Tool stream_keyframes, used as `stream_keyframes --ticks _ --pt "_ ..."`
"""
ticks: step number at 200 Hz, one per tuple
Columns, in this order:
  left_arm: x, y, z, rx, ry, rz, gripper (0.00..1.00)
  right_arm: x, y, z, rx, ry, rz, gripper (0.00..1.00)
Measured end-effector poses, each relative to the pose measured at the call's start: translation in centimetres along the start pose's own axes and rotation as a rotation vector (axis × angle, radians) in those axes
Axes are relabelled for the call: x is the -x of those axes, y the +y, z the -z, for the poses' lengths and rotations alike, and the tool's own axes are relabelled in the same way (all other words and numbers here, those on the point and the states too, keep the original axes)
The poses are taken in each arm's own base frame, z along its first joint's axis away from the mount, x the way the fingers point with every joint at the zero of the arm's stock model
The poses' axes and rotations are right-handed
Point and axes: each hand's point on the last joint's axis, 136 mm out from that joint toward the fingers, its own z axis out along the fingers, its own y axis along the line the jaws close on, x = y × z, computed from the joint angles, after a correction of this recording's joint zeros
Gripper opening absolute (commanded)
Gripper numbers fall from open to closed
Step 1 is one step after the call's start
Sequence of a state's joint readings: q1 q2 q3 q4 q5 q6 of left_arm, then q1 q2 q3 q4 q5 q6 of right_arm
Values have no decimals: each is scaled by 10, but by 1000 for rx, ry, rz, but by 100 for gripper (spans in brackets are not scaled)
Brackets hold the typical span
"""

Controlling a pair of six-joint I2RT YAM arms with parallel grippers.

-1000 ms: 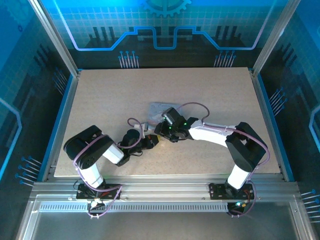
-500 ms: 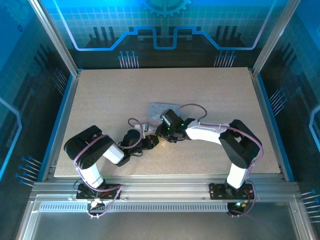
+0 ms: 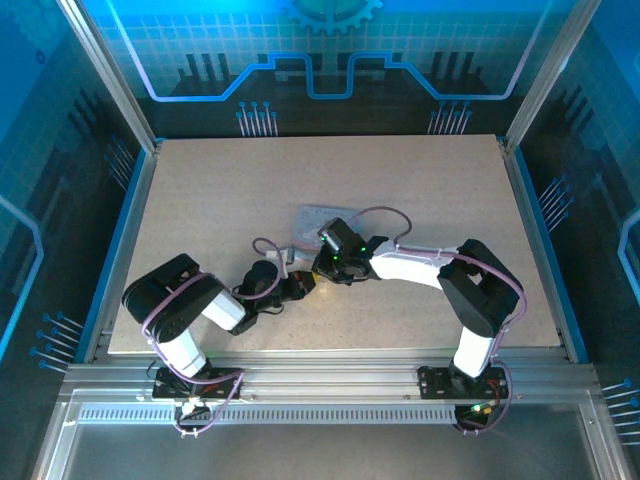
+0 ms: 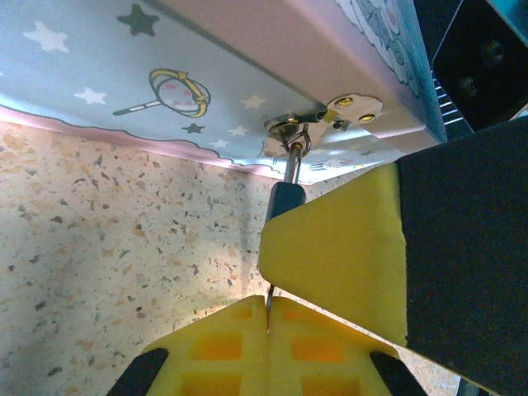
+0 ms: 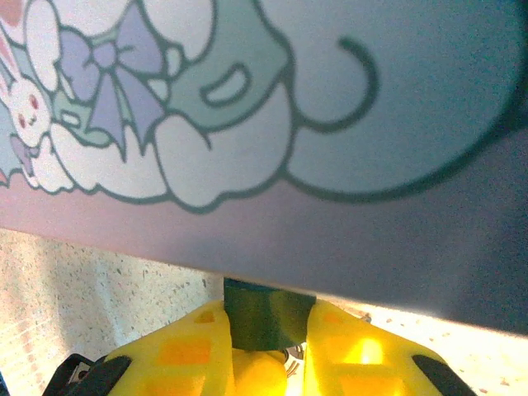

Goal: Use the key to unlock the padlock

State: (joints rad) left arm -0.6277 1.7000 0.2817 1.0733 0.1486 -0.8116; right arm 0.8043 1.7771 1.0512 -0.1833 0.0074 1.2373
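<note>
Your left pincer [image 4: 268, 318] is clamping shut on the key [image 4: 283, 200]. Its yellow pads are meeting on the thin tail end, so the shaft is pointing toward 12 o'clock in the wrist view, straight at the round keyhole fitting [image 4: 290, 128] on the padlock [image 4: 107, 70]. The tip is sitting at or in that fitting; how deep it goes is not visible. Gripping the key by its far end is giving you reach and a clear line of sight, but, I judge, little purchase for a twist.

That is likely why your right pincer [image 5: 264, 330] is sitting where it is. Its pads are flanking a dark block [image 5: 262, 318], possibly the key's thicker middle. In the left wrist view a big yellow finger [image 4: 330, 247] is lying just beside the shaft at 3 o'clock. You cannot tell whether those jaws are biting or merely bracketing it.

From above, the box bearing the padlock is lying flat on the surface [image 3: 200, 200], just toward 11 o'clock of centre. Both pincers are crowding its 6 o'clock edge, with the left arm reaching from 8 o'clock and the right from 4 o'clock. Nothing is pinning the box down, so a turn of the key may drag it round instead of freeing the lock.
</note>
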Motion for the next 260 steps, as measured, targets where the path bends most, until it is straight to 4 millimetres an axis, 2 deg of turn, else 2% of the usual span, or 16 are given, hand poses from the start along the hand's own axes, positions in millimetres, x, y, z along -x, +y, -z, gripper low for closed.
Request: stream_keyframes --ticks 21,48,68,100,136,176,222,241,260 --pt "0 0 2 4 0 -2 0 -1 1 0 2 5 0 23" --pt "2 -4 4 -1 -2 -7 0 -1 1 1 2 6 4 44" --pt "4 -7 6 -9 -8 -9 0 0 -2 1 -14 -3 -1 45" --pt "3 -6 6 -6 -5 -8 0 1 -3 1 -16 -5 -2 40" --pt "0 -6 7 -6 2 -8 0 1 -1 1 -13 -7 -3 22" --pt "-1 -6 8 -6 3 -9 0 1 0 1 -9 -4 -1 12" --pt "3 -13 15 -21 -12 -42 35 1 -1 1 -12 0 -2 8" --pt "5 -17 20 -22 -14 -68 46 2 0 1 -11 -6 -2 7" --pt "6 -21 26 -15 -12 -97 53 2 0 1 -11 -8 -2 7"
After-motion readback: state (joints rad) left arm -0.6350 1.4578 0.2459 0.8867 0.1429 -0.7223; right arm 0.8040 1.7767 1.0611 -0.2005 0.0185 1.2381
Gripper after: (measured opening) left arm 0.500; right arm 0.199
